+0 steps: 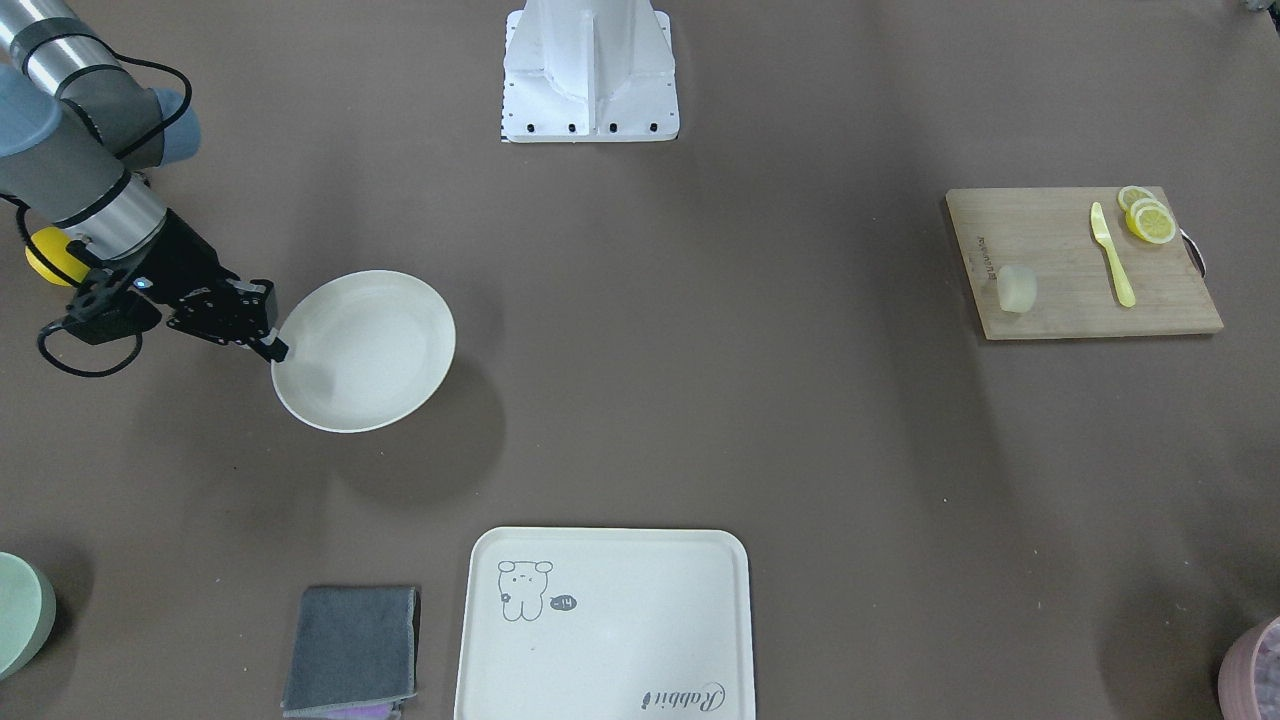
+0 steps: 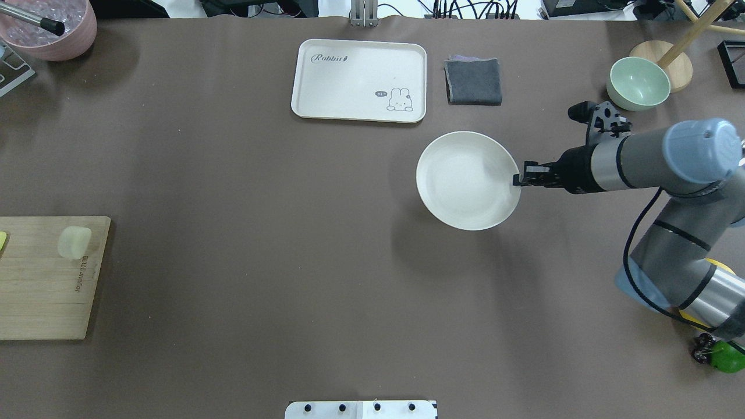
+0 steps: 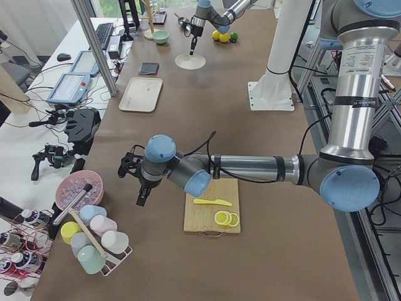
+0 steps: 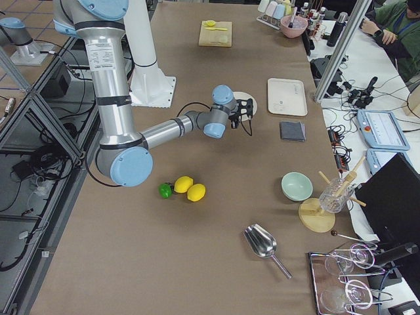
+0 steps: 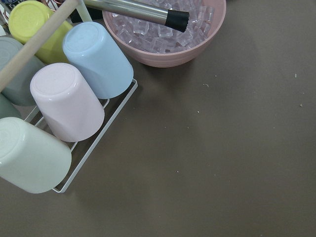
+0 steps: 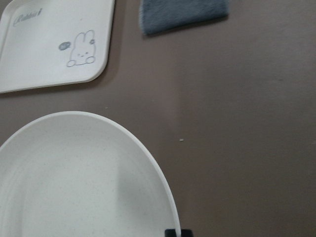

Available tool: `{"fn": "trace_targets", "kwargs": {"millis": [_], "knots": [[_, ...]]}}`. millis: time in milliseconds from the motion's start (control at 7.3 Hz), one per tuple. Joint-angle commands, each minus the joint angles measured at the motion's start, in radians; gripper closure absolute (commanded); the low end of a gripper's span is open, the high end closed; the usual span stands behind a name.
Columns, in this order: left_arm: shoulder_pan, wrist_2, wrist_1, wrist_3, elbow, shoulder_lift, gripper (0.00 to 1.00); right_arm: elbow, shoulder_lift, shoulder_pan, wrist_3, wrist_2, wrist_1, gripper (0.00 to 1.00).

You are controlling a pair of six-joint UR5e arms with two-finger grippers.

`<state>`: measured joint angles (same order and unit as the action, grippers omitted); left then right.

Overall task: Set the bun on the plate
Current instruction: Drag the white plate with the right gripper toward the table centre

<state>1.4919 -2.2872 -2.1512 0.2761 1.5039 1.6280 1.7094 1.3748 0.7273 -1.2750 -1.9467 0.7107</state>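
Note:
The bun (image 1: 1017, 289) (image 2: 74, 242) lies on a wooden cutting board (image 1: 1060, 300) (image 2: 35, 291) at the table's end on my left. The cream-white plate (image 1: 375, 345) (image 2: 460, 180) (image 6: 74, 182) is far from it, on my right side. My right gripper (image 1: 275, 345) (image 2: 517, 179) (image 6: 173, 232) is shut on the plate's rim, and the plate's shadow falls offset from it, so it seems raised off the table. My left gripper (image 3: 141, 199) hangs beyond the board near a cup rack; I cannot tell whether it is open or shut.
A rabbit-print tray (image 2: 359, 80) and a grey cloth (image 2: 473, 81) lie past the plate. A green bowl (image 2: 637, 83) stands at the far right. Lemon slices (image 1: 1148, 218) and a yellow knife (image 1: 1112, 253) share the board. A pink ice bowl (image 5: 168, 34) and cups (image 5: 69, 103) sit below the left wrist.

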Motion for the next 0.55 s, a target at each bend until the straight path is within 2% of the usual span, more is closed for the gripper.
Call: {"fn": "trace_targets", "kwargs": {"millis": [0,137,274,411], "knots": [[0.001,0.0,0.004,0.0,-0.001,0.001,0.02,0.003,-0.144,-0.152,-0.007,0.168,0.127,1.0],[0.001,0.0,0.005,0.0,-0.004,0.001,0.02,0.0,-0.248,-0.198,-0.004,0.228,0.271,1.0],[0.001,0.0,0.004,-0.003,-0.017,0.0,0.02,-0.011,-0.313,-0.225,-0.003,0.261,0.353,1.0],[0.001,0.0,0.004,-0.005,-0.02,0.0,0.02,-0.037,-0.325,-0.229,0.005,0.267,0.368,1.0]]}}
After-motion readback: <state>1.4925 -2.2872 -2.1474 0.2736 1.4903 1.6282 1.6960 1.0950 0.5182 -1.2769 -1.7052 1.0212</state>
